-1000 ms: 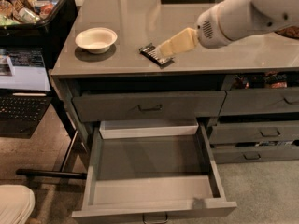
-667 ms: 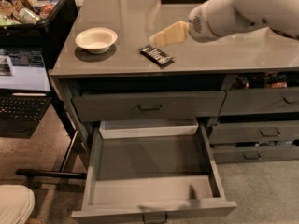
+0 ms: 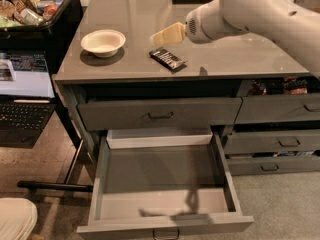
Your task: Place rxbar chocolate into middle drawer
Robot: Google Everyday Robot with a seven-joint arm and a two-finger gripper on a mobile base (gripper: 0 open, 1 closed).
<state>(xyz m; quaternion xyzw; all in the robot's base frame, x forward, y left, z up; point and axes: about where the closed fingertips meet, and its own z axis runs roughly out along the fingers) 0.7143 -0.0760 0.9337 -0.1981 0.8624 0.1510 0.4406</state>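
The rxbar chocolate (image 3: 167, 59), a flat black-wrapped bar, lies on the grey countertop (image 3: 240, 59) near its front edge. My gripper (image 3: 159, 37) hovers just above and behind the bar, its pale fingers (image 3: 167, 34) pointing left, not touching it. The white arm reaches in from the upper right. The middle drawer (image 3: 162, 176) is pulled wide open below the counter and is empty, with a small dark handle (image 3: 166, 232) on its front.
A white bowl (image 3: 103, 42) sits on the counter left of the bar. The shut top drawer (image 3: 160, 114) is above the open one. Narrower drawers (image 3: 280, 144) stand at right. A black bin of snacks (image 3: 27, 9) and a laptop (image 3: 25, 91) are at left.
The gripper has sunk slightly and moved left and back, from over the bar's right side to hovering above it. The bar has stayed on the counter.
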